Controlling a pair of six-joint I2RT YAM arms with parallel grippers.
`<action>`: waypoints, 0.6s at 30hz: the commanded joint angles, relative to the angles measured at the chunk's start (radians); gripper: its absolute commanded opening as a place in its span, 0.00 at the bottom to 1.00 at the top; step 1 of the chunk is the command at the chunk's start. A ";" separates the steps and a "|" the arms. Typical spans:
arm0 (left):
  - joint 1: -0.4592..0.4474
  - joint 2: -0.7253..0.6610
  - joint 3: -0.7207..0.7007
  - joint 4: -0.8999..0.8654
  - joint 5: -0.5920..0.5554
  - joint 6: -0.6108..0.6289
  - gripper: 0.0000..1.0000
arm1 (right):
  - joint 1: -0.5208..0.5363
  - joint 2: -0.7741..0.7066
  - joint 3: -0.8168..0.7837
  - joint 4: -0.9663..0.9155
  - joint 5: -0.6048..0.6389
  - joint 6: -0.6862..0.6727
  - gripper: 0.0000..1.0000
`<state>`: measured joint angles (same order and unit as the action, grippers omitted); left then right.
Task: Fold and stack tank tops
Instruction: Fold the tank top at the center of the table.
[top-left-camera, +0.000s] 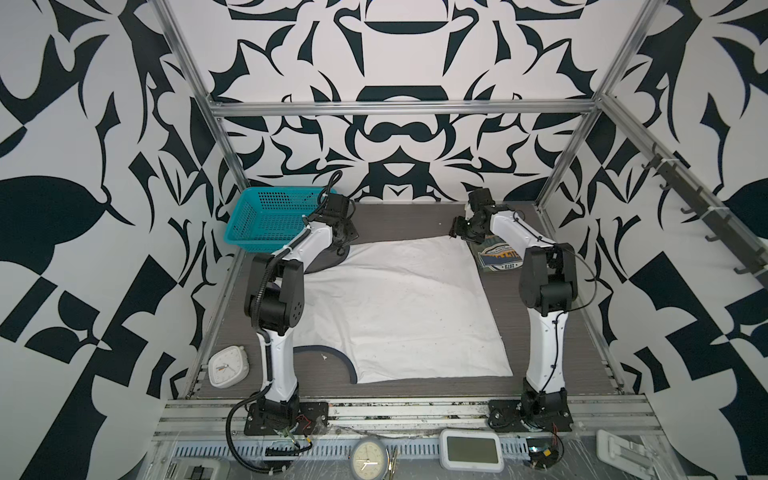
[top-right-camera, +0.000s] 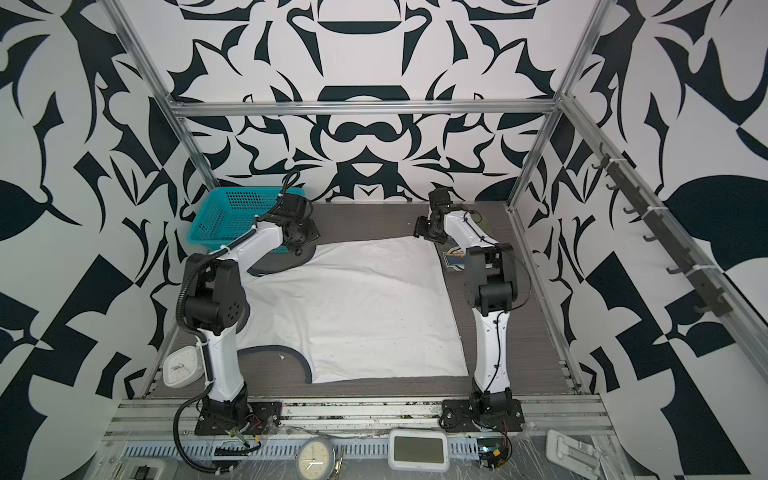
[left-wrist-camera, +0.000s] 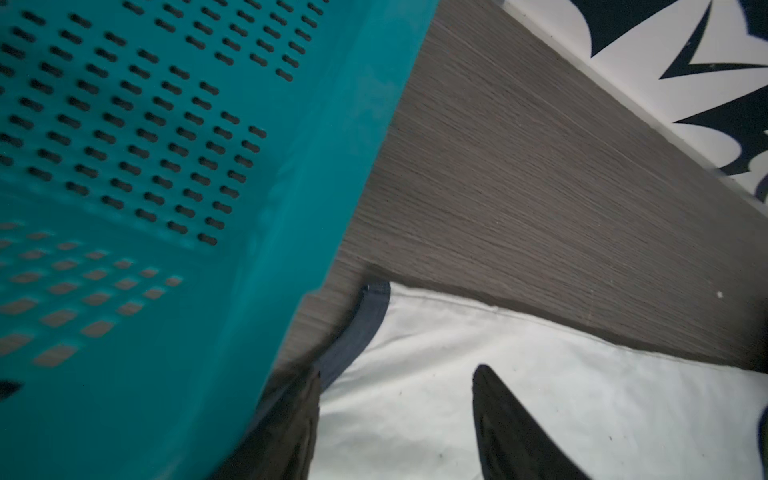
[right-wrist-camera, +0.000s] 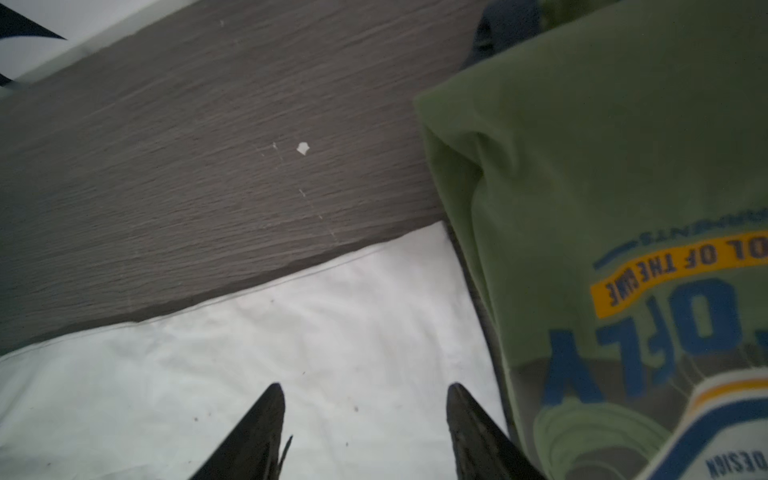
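White tank top (top-left-camera: 399, 307): lying flat across desk (top-left-camera: 399, 220) centre. Olive tank top (top-left-camera: 498, 259): lying folded at far right edge. Teal mesh basket (top-left-camera: 249, 216): crowding far left corner beside left gripper (left-wrist-camera: 399, 374). Left gripper and right gripper (right-wrist-camera: 365, 386): hanging over the white top's far edge, jaws apart, empty.

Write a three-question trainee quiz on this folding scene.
1. True or false: the white tank top lies spread out on the table.
2. Where is the green tank top? A: stacked on the white tank top's middle. B: beside the white tank top's far right corner. C: hanging off the table's near edge.
3. Fill in: in the right wrist view, the right gripper is over white cloth with its jaws ____.

Key: 1 true; 2 B; 3 open.
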<state>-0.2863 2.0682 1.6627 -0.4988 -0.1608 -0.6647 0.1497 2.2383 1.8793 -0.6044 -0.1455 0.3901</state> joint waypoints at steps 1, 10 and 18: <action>-0.007 0.076 0.064 -0.103 -0.034 0.029 0.61 | -0.013 0.011 0.091 -0.032 0.008 -0.032 0.63; -0.011 0.210 0.174 -0.140 -0.076 0.052 0.59 | -0.017 0.127 0.211 -0.065 0.052 -0.068 0.60; -0.010 0.263 0.204 -0.140 -0.073 0.054 0.54 | -0.018 0.206 0.295 -0.104 0.104 -0.095 0.62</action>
<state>-0.2985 2.3024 1.8420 -0.5915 -0.2142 -0.6151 0.1341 2.4542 2.1284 -0.6758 -0.0811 0.3187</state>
